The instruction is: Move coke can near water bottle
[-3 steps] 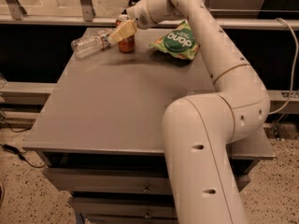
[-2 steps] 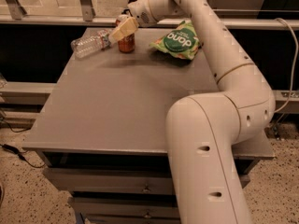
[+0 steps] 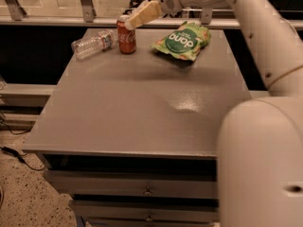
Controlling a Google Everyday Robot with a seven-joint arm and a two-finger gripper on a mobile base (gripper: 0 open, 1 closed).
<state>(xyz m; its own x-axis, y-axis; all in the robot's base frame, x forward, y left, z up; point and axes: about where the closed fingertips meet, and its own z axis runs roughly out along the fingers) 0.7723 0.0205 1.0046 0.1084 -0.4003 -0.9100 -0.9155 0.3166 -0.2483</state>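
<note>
The fingers [image 3: 146, 13] of the gripper [image 3: 134, 22] are seen only as one pale, wedge-shaped mass slanting down to the left, and whether they are spread or pressed together cannot be told. The tip of that wedge is overlapped with the upper right rim of the coke can [image 3: 126, 35], so contact between the two cannot be judged, and part of the silver top is hidden by it. The can is stood upright near the far edge of the grey tabletop [image 3: 137, 108], left of the middle. Its white lettering is only partly made out. The water bottle [image 3: 92, 43] is laid on its side just left of the can, with its labelled end turned toward the can. Whether bottle and can are touching cannot be settled, and the cap is not clearly made out. A green snack bag [image 3: 182, 40] is laid flat to the right of the can, apart from it. The white arm [image 3: 265, 37] is cut off by the top edge where the wrist is joined, and its large lower segment is spread across the bottom right corner, so that the near right part of the tabletop is hidden. Under the tabletop, drawer fronts [image 3: 142, 189] with small knobs are shown in shadow and are cut off by the bottom edge.
</note>
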